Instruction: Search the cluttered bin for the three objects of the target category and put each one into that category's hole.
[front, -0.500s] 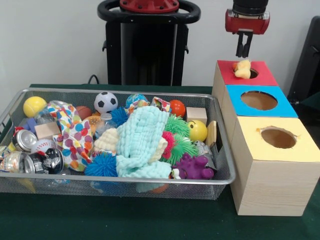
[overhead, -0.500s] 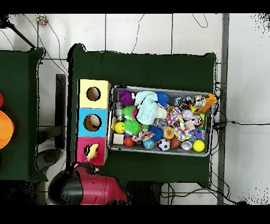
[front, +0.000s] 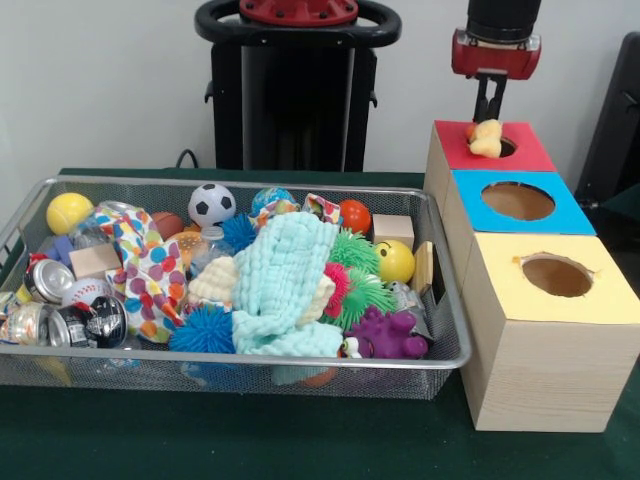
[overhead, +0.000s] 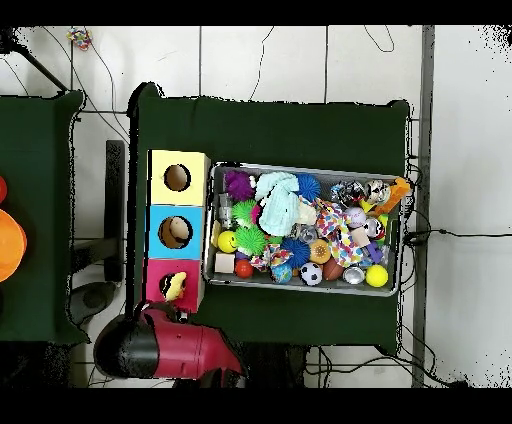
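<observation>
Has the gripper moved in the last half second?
Yes. In the front view the gripper has lowered slightly, toward the yellow plush toy resting on the red-surround hole.

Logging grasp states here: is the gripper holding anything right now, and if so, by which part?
Nothing is held. The gripper hangs above the yellow plush, which lies on the red-surround hole rim, apart from it.

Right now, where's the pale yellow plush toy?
The pale yellow plush toy sits on the red-surround hole's edge in the front view, below the gripper.
</observation>
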